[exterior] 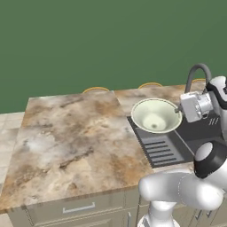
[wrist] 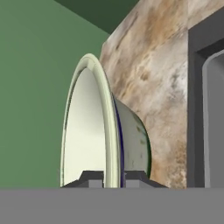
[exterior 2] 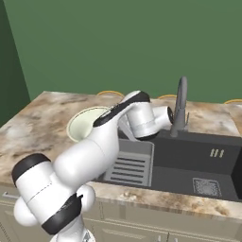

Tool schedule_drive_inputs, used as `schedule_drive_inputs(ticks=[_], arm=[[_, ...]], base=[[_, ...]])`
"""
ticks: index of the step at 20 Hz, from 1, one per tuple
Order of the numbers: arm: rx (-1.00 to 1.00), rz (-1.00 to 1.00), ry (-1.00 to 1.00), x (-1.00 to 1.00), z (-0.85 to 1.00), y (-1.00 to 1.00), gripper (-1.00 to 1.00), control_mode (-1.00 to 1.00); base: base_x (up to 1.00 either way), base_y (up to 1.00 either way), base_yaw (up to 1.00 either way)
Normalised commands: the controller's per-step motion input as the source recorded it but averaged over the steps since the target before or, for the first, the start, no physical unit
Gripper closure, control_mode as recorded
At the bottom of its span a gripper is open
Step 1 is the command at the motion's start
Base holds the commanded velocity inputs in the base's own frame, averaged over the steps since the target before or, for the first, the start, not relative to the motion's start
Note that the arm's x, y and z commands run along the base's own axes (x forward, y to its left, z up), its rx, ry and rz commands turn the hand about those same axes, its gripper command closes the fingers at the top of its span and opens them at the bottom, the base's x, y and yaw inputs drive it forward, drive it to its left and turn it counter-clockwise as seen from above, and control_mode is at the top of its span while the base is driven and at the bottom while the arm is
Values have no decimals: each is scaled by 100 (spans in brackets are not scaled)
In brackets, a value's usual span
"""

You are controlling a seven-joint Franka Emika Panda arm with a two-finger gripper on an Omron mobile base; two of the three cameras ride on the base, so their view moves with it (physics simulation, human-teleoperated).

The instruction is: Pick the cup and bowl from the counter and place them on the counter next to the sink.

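The bowl (exterior: 156, 115) hangs pinched by its rim in the pincer (wrist: 113, 177); in the hand view the two dark fingertips (wrist: 91, 178) stand close on either side of the thin pale rim, one against the glossy inside, the other against the darker outer wall, so the pincer is nearly closed with only the rim between its tips; the bowl's rim runs up from the tips edge-on in that view, with the green wall on one side and the marbled surface (wrist: 153, 78) on the other.

In the left base view the bowl sits just to the left of the white hand, its right edge meeting the hand, its opening turned up and slightly toward the camera; it overlaps the seam where the surface (exterior: 71, 142) meets the dark grey sink (exterior: 195, 133), above the ribbed drain part (exterior: 160, 148); whether its base touches anything below I cannot tell.

In the right base view the arm crosses in front and hides the right part of the bowl (exterior 2: 87, 120); the visible part lies over the surface (exterior 2: 33, 127) at the left edge of the sink (exterior 2: 194, 160), with the curved grey tap (exterior 2: 180, 106) standing behind and to the right of the hand.
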Motion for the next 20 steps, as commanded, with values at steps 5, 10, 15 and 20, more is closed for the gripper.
schedule_drive_inputs(ticks=[5,10,15,20], arm=[[0,-6,4,39,-12,65,100,-100],[0,-1,9,11,-9,18,100,-100],[0,0,15,4,-10,10,100,-100],[0,0,14,21,-18,27,100,-100]], base=[[0,0,0],[0,0,0],[0,0,0],[0,0,0]])
